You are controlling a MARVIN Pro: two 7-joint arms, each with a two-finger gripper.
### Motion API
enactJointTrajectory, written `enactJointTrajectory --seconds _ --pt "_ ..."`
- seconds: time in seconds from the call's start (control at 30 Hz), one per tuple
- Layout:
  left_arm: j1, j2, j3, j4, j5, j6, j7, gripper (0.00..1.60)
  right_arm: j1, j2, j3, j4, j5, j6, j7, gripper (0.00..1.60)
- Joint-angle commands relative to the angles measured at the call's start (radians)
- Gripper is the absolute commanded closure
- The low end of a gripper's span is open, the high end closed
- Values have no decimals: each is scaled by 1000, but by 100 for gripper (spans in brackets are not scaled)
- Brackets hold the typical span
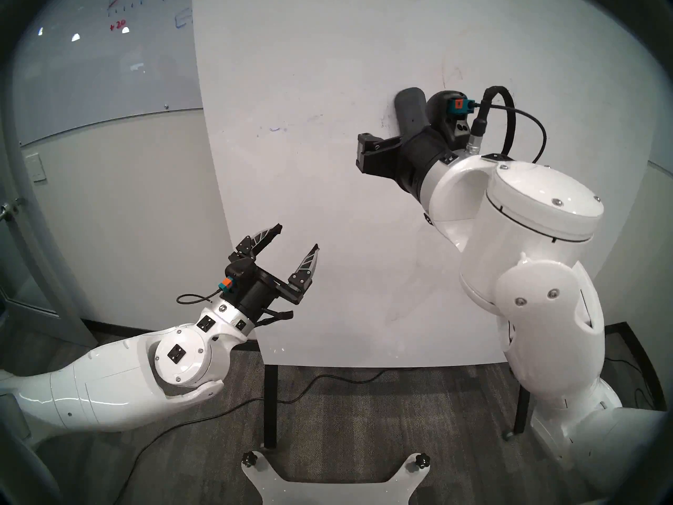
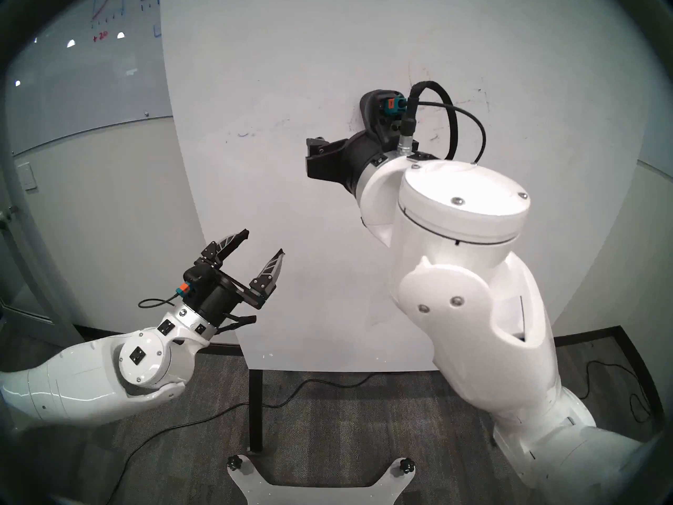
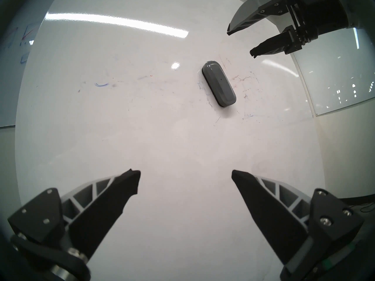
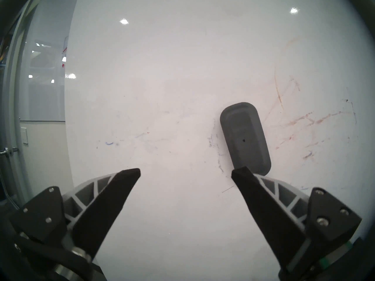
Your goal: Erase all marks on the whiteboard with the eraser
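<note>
The whiteboard (image 1: 327, 74) stands upright in front of me. The dark grey eraser (image 4: 245, 136) clings to it unheld, also seen in the left wrist view (image 3: 219, 84) and the head view (image 1: 411, 107). My right gripper (image 4: 186, 171) is open and empty, just off the board, down and to the left of the eraser; it also shows in the left wrist view (image 3: 240, 42). My left gripper (image 1: 298, 236) is open and empty near the board's lower left. Faint orange-red smudges (image 4: 304, 120) lie right of the eraser, scratchy blue strokes (image 4: 215, 144) left of it, and a small blue curve (image 4: 109, 143) farther left.
A glossy glass panel with red and blue graphs (image 1: 109, 56) hangs on the wall behind, left of the board. Black board legs (image 1: 270, 406) stand on the carpet, with a cable (image 1: 327, 380) running past. My base plate (image 1: 327, 482) is at the bottom.
</note>
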Motion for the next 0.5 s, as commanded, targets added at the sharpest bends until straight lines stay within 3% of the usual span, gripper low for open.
enactJointTrajectory --seconds 0.0,0.47 --pt "-8 0 -10 -10 0 -9 1 0 -43 -61 -3 11 -11 -41 -69 0" --pt "-8 0 -10 -10 0 -9 1 0 -47 -74 -2 13 -23 -39 -69 0"
